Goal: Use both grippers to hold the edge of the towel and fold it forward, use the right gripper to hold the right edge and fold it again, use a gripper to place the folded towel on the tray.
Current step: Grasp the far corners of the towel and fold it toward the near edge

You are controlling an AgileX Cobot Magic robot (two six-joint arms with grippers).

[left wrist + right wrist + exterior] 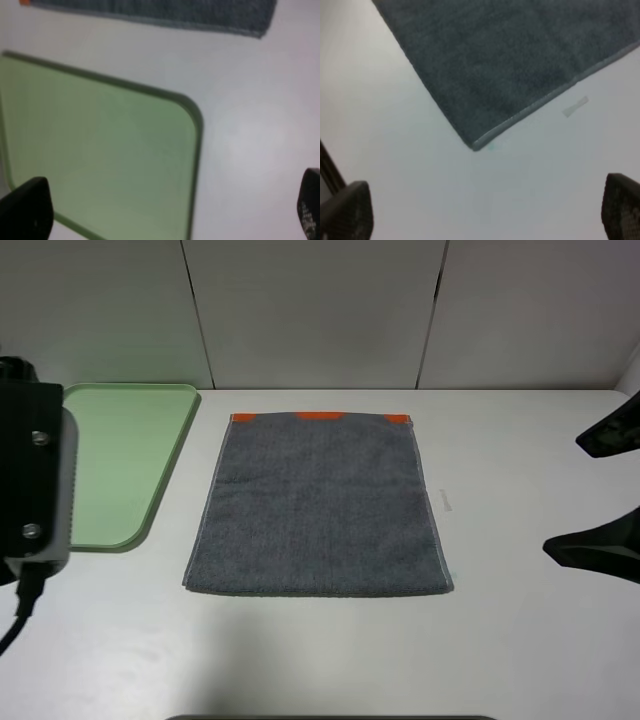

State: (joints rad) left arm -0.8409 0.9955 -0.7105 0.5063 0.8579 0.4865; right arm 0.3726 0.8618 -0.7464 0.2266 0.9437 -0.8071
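The dark grey towel lies flat in the middle of the white table, with orange patches along its far edge. The pale green tray sits to its left, with nothing on it. My left arm hangs over the table's left edge. In the left wrist view, my left gripper is open above the tray, with its near corner and the towel's edge beyond. My right gripper is open at the right, clear of the towel. In the right wrist view, my right gripper looks onto the towel's corner.
A small strip of pale tape lies on the table just right of the towel, also seen as the tape in the right wrist view. A panelled wall closes off the back of the table.
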